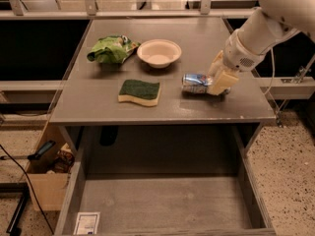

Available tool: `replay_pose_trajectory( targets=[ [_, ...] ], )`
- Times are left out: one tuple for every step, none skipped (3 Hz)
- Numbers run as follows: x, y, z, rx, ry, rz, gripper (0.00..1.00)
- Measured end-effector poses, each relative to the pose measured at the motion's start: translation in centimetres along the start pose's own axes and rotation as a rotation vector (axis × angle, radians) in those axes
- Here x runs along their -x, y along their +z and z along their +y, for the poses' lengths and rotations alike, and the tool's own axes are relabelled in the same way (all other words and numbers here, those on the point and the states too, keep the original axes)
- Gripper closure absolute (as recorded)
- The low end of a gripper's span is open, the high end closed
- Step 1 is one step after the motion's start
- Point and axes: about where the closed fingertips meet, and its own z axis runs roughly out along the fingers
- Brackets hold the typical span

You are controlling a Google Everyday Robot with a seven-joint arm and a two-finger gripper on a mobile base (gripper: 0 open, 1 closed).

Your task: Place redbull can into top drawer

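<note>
The redbull can (pixel 194 82) lies on its side on the grey tabletop (pixel 98 109), right of centre. My gripper (pixel 220 78) comes down from the upper right, and its cream fingers (pixel 224 82) are closed around the can's right end. The can rests on the tabletop. The top drawer (pixel 162 200) is pulled out below the table's front edge. It is wide, grey and empty inside, with a white label sticker (pixel 87 223) in its front left corner.
A green-topped yellow sponge (pixel 140 92) lies left of the can. A white bowl (pixel 159 52) and a green chip bag (pixel 111 49) sit further back. A cardboard box (pixel 47 181) with tools and a cable stands on the floor at left.
</note>
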Motion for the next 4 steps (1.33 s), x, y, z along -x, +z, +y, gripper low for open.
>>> replay_pose_trajectory(
  targets=[
    [-1.3,-3.5,1.2,-0.045,0.011,-0.004,1.00],
    [-1.7,-7.2,4.1,-0.098,0.003,-0.018,1.00],
    [-2.0,-9.4,8.5,-0.130,0.015,-0.048,1.00],
    [-2.6,-9.9,12.9,-0.144,0.042,-0.058,1.00]
  ],
)
